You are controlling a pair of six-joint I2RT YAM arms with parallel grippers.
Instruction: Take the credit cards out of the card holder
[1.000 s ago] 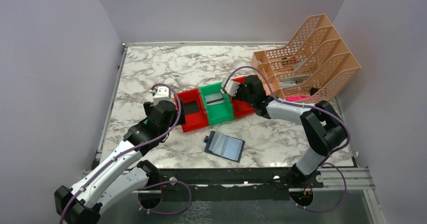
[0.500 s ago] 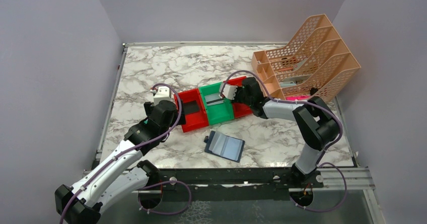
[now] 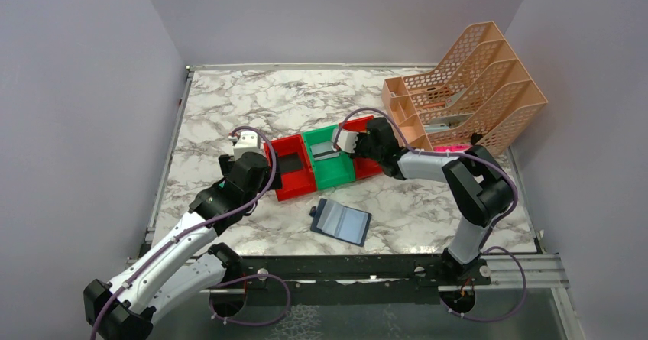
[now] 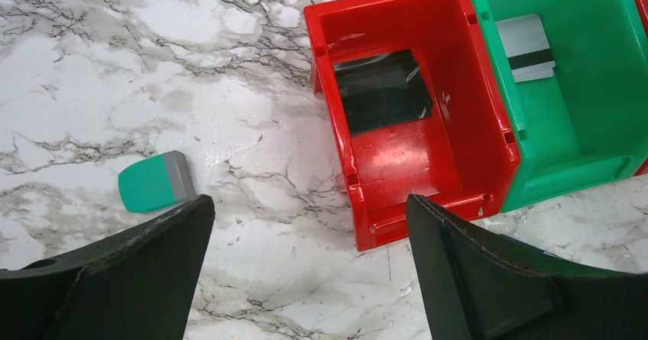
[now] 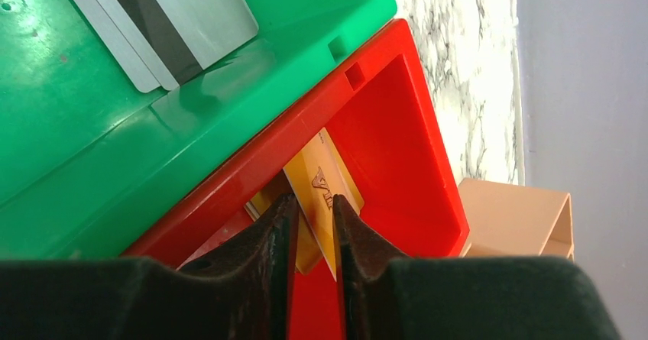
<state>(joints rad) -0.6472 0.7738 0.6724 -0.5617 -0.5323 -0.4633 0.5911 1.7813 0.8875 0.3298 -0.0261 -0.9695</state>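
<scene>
Marble-pattern counter (image 3: 229, 103), three bins in a row mid-counter: red bin L (image 4: 428, 164), green bin (image 4: 581, 149) in the middle, red bin R (image 5: 405, 141).

Cards:
- black card (image 4: 382, 92) lies flat on the floor of red bin L.
- silver-grey card (image 4: 526, 46) lies flat in green bin, dark stripe up.
- gold card (image 5: 325, 179) is in red bin R, standing tilted against the wall shared w/ green bin, not flat.

Card holder (image 3: 342, 222): open flat on the counter, pale inner side up, on the near side of the bins, apart from them. No arm is touching it.

R fingers (image 5: 267, 256): reaching into red bin R from above, narrow gap between them, gold card's edge sits in that gap. Can't tell whether the pads grip the card or just flank it.

L fingers (image 4: 115, 271): spread wide apart, nothing between them, hovering over the counter at the near-left corner of red bin L.

Other: teal block (image 4: 153, 181) w/ grey end on the counter, left of red bin L, well apart from it. Peach file rack (image 3: 474, 88) at far right of the counter.
</scene>
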